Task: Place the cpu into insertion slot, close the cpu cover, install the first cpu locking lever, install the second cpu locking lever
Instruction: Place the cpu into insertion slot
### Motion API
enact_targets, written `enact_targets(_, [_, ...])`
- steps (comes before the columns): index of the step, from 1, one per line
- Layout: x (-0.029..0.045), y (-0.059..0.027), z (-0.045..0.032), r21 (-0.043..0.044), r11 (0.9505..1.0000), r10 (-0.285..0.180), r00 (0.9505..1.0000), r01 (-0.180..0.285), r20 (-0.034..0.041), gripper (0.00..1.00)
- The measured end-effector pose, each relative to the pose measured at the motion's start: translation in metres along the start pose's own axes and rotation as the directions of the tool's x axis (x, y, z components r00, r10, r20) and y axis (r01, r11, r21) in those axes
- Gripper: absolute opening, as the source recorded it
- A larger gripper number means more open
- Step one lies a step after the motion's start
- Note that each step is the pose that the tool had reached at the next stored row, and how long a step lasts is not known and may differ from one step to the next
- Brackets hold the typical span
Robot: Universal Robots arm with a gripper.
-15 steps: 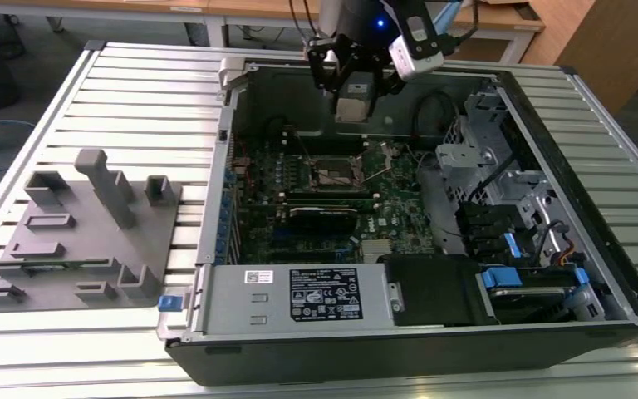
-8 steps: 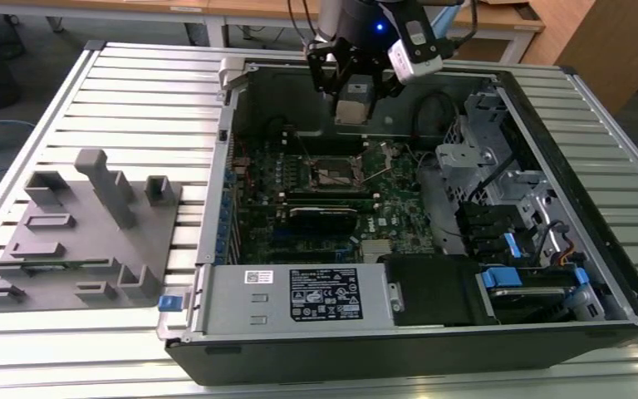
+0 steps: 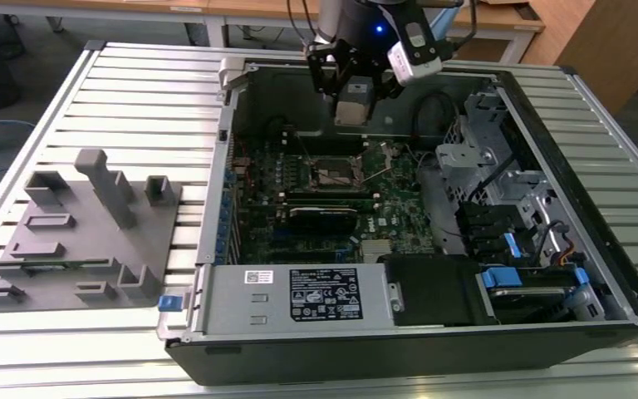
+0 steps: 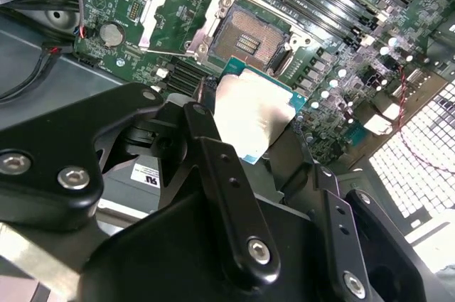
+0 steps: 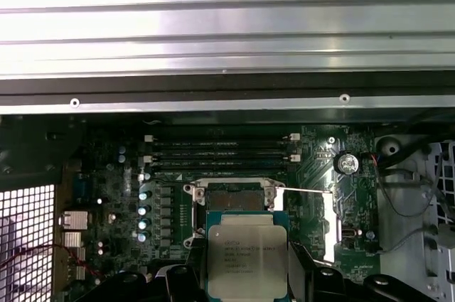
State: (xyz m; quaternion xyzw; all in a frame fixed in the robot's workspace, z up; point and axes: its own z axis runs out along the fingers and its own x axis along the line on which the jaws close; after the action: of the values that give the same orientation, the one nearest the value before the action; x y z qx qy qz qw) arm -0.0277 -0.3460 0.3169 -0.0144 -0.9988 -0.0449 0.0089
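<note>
Gripper (image 3: 352,100) clamped on the cpu (image 5: 245,263), insertion slot (image 3: 335,173) at 6 o'clock in the exterior view: likely risk of bent pins if tilted.

Bright, even room light. Glare washes out the cpu (image 4: 252,114) top in the second wrist view; case (image 3: 408,362) interior is shadowed.

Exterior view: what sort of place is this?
Probably a robotics lab bench: an open PC case lies on a slatted metal table, a grey fixture block beside it, wooden desks behind. The gripper holds the cpu over the motherboard.
</note>
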Motion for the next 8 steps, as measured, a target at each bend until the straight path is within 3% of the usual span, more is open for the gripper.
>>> enact_targets(8, [-0.0001,-0.0005,0.0054,0.0005,1.0,0.0,1.0,0.0,-0.0002,0.54])
